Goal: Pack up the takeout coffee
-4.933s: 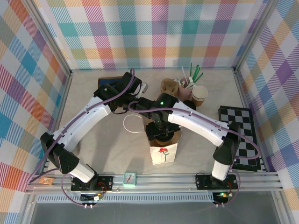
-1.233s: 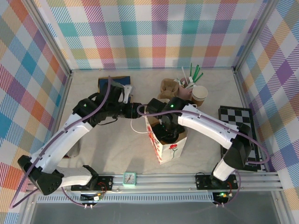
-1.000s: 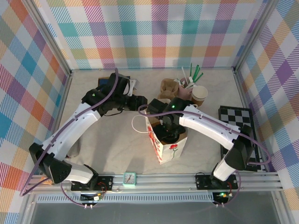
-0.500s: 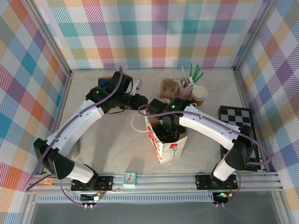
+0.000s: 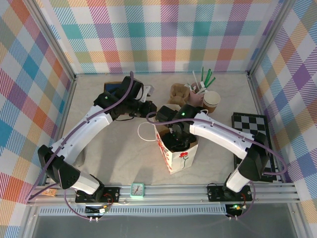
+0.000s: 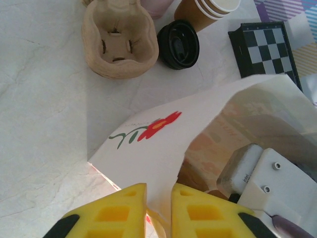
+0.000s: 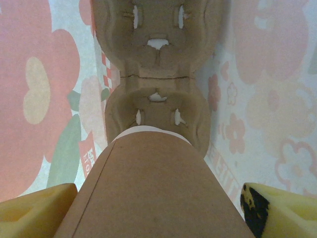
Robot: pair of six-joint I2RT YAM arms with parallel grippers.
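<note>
Inside paper bag (image 6: 148,144): right gripper (image 7: 157,196) clasps takeout coffee (image 7: 148,168) over pulp carrier (image 7: 156,59); lid cut off at frame edge; left gripper (image 6: 158,208) is closing on the bag's rim, contact half hidden.

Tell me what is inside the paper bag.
Inside the paper bag, a pulp cup carrier lies on the bottom, and the right gripper holds the takeout coffee over it. The cup's lid and the carrier's near end are hidden.

The takeout coffee (image 7: 148,168) runs off the right wrist view's bottom edge, lid unseen; whether the left gripper (image 6: 158,191) presses the rim of the paper bag (image 6: 148,151) is unclear.
</note>
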